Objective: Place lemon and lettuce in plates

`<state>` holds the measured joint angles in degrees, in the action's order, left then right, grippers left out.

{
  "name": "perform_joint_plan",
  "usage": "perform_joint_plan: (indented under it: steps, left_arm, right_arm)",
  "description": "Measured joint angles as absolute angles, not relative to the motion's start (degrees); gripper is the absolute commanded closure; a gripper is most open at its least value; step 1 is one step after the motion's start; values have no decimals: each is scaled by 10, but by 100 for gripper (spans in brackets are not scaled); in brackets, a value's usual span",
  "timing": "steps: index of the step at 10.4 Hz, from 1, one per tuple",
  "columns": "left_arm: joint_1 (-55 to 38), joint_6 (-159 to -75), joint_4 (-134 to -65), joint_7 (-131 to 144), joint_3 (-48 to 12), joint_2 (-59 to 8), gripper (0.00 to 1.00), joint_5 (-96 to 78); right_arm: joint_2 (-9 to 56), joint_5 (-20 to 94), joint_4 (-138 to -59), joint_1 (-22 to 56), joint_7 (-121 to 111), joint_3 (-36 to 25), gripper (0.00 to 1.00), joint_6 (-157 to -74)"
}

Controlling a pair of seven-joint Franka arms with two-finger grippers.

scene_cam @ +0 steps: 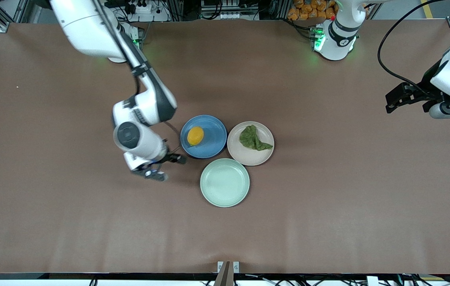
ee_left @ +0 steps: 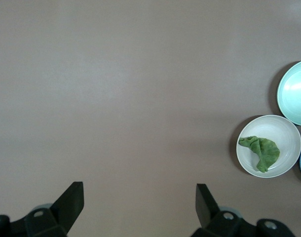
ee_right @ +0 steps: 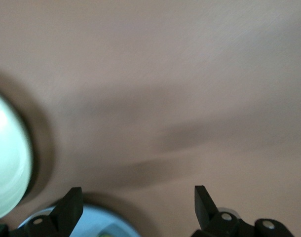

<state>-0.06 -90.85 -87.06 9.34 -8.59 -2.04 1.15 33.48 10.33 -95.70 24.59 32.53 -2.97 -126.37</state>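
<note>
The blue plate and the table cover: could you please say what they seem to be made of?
The blue plate looks like matte plastic or glazed ceramic: even colour, dull sheen, smooth rim; I cannot tell which. The table cover looks like brown matte fabric or paper sheeting, with faint creases.

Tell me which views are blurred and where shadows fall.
Front view: sharp, soft shadows beside the right gripper and the blue plate. Left wrist view: sharp, the lettuce clear. Right wrist view: smeared, streaky shadows on the table, the mint-green plate glaring.
</note>
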Motion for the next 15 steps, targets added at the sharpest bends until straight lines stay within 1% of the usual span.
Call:
perform_joint_plan:
  steps: [2,4,5,7,8,9,11,13,15]
  left_arm:
    - [-1,-908,-871,93,-86,-20,0,12]
    - [0,-908,-871,93,-86,-20,0,12]
    - [0,-908,-871,93,-86,-20,0,12]
    - [-1,-908,-871,93,-86,-21,0,12]
    - [0,-908,-871,93,-86,-21,0,12]
    - [0,-908,-871,93,-86,-21,0,12]
    - [1,-908,-871,93,-85,-21,0,12]
    - [1,-908,-870,92,-85,-21,0,12]
    - [1,-908,-870,91,-85,-20,0,12]
  right_arm:
    - [335,100,-956,202,308,-29,0,-1256]
    - [334,62,-955,170,305,-23,0,-1243]
    - [332,39,-955,140,298,-5,0,-1242]
    - [327,6,-956,46,239,46,0,-1233]
    - [319,2,-964,18,206,53,0,-1228]
    - [307,-1,-983,6,189,55,0,-1227]
    - [269,-15,-1038,8,186,62,0,-1227]
    - [210,-18,-1106,21,186,68,0,-1228]
    - [136,-21,-1175,40,186,72,0,-1228]
